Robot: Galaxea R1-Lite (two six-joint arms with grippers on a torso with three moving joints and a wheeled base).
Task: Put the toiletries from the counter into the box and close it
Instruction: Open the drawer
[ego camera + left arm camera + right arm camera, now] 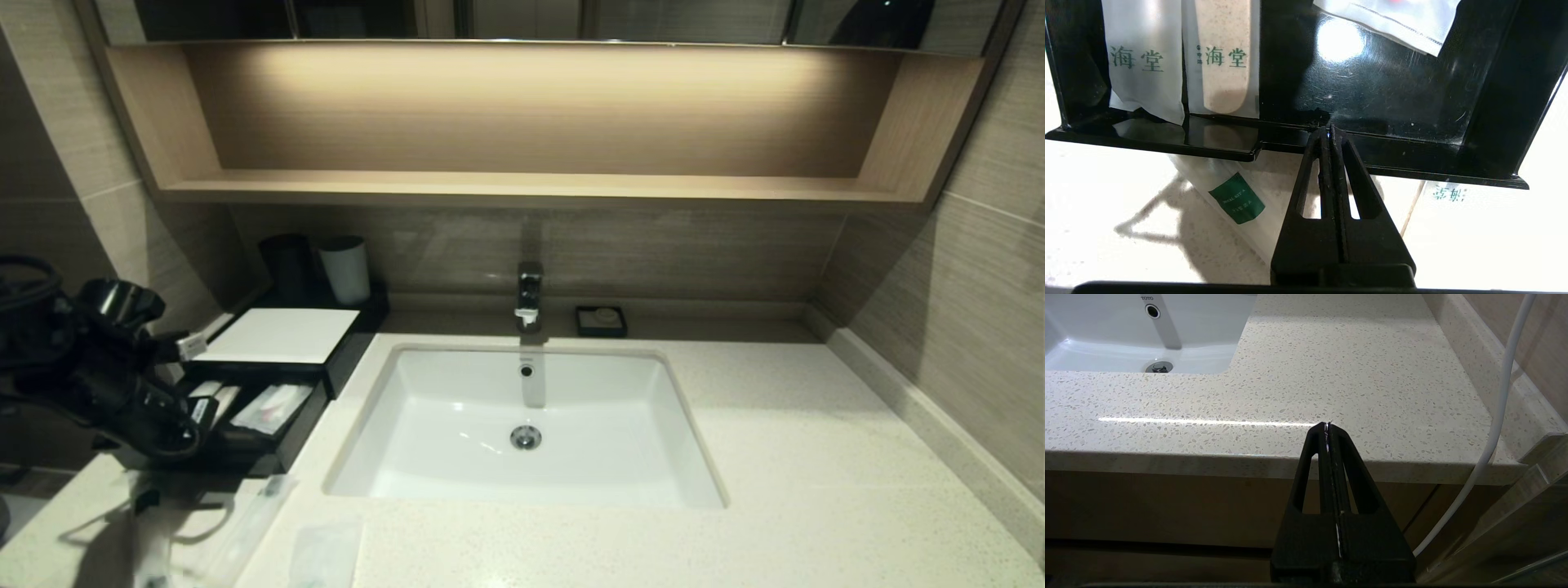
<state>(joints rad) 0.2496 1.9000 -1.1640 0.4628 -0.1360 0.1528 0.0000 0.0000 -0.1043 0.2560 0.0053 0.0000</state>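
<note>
The black box [282, 335] with its white top panel stands at the counter's [816, 457] left. Its drawer [287, 437] is pulled open and holds several white packets [1145, 61]. My left gripper [200, 408] is shut, its tips [1327, 130] right at the drawer's front edge [1412, 173]. A long clear sachet with a green band [1237, 198] lies on the counter under the drawer front; it also shows in the head view [249, 518]. A squarish clear packet [326, 555] lies nearer me. Another packet with green print [1447, 192] lies beside my fingers. My right gripper [1327, 424] is shut and empty, off the counter's front right.
The white sink [522, 408] with its faucet [529, 294] takes up the counter's middle. A black cup [286, 265] and a white cup [344, 269] stand behind the box. A small black soap dish [601, 320] sits by the back wall. A wooden shelf [522, 188] hangs above.
</note>
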